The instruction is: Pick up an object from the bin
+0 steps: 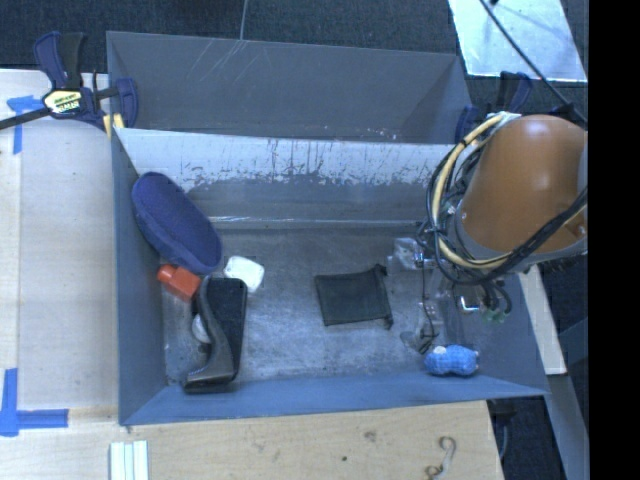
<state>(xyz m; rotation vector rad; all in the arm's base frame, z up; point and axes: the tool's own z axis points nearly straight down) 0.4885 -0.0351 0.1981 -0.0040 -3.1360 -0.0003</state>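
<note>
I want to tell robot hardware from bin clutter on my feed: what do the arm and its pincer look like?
The wrist wears a smooth, rounded orange-brown cover. Yellow and black cables loop round its left side in a bundle. Below them is the pincer, a slim assembly of grey metal parts, with a small green piece beside it.

The arm (520, 193), orange-covered and looped with cables (447, 230), reaches in from the right, its end effector (427, 330) hanging low at near right.

My arm carries a rounded orange-brown cover (520, 183), looped yellow and black cables (447, 230), and a slim grey metal gripper (427, 336).
</note>
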